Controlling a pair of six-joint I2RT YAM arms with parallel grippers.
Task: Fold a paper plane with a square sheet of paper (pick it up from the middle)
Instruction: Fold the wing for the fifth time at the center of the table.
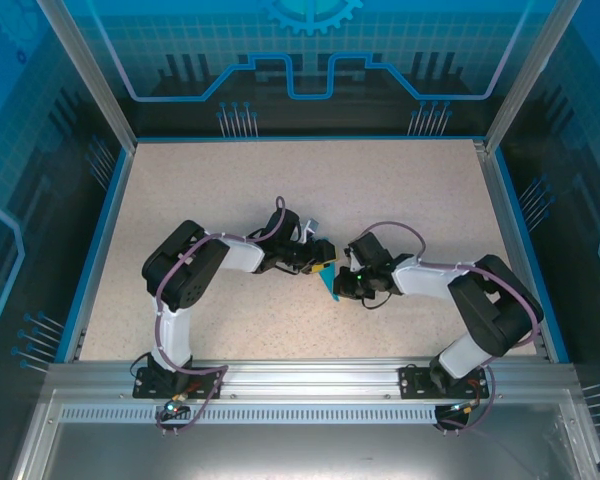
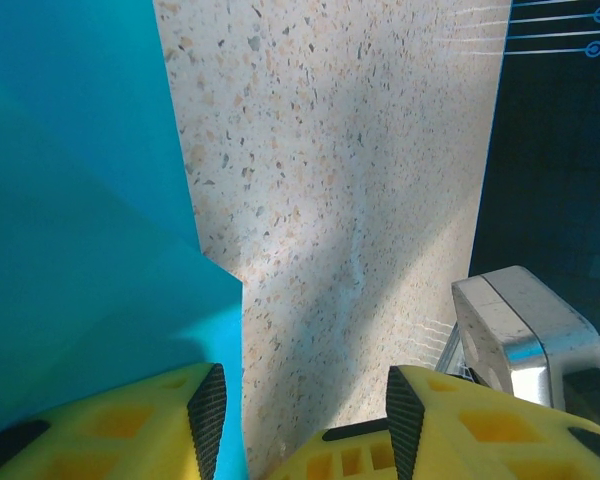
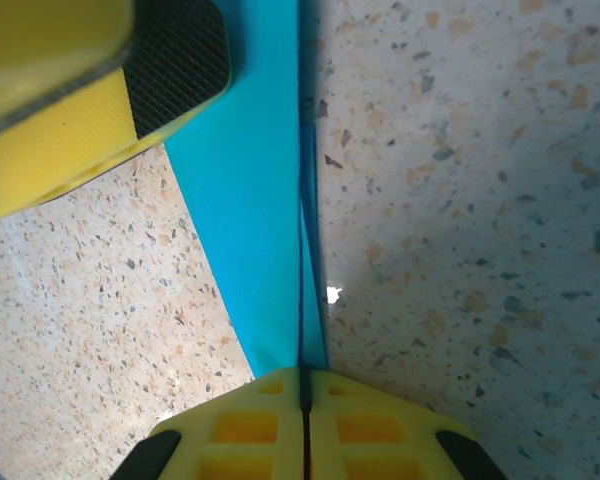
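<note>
the right hand [image 3: 305, 390] is pinching the creased paper [image 3: 270, 200], the left hand [image 2: 300, 400] hovering open beside it, most folds likely already made.

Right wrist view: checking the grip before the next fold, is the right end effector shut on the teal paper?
Yes, the right end effector is closed, with the teal paper pinched between its tips.

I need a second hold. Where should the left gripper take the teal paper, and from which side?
Probably the teal paper's free edge, opposite the right gripper's pinch. It is thin, so the left gripper's open jaws should straddle it from there.
</note>
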